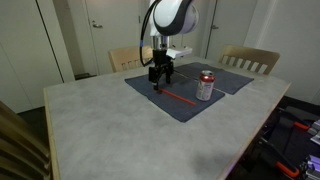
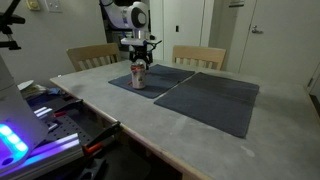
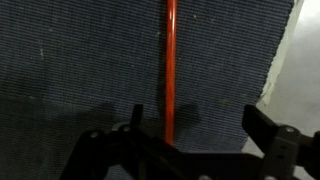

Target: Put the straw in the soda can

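Thin red-orange straw (image 1: 178,97) lies flat on dark cloth mat (image 1: 145,88), left of red soda can (image 1: 205,86). Black gripper (image 1: 161,80) spread above it, holding nothing. Grasp, insertion outstanding.

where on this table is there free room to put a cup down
The pale tabletop on the camera side of the straw is bare out to its edge. The dark mat beside the soda can is bare too. Crowded: the gripper over the straw, next to the can.
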You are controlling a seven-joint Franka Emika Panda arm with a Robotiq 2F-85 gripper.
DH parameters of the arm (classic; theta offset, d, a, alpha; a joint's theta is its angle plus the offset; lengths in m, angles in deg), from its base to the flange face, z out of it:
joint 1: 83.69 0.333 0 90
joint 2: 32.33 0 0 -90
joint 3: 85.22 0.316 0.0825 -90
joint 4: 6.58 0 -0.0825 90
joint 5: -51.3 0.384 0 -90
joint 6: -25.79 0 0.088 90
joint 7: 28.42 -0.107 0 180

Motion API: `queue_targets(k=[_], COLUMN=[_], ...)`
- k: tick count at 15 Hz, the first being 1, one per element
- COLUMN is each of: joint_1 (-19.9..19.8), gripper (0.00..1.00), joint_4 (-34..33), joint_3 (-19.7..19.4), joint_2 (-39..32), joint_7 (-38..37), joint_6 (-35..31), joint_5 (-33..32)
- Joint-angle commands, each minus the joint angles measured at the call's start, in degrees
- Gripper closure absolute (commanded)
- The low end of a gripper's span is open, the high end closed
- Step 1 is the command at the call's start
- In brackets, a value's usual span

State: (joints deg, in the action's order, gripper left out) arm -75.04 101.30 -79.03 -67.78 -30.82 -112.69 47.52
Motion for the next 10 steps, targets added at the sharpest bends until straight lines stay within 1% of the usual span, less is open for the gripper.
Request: queue_targets(k=[1, 6, 10], joint_1=[0.9, 0.6, -0.7], gripper=[0.00, 0.00, 0.00], joint_4=[-0.8, -0.9, -0.9], joint_3=[-1.1, -0.7, 0.9], joint_2=[-1.7, -3.2, -3.5], joint_7=[-2.0, -2.8, 0.9], joint_6=[-1.4, -3.6, -4.9], joint_5=[0.5, 1.1, 1.7])
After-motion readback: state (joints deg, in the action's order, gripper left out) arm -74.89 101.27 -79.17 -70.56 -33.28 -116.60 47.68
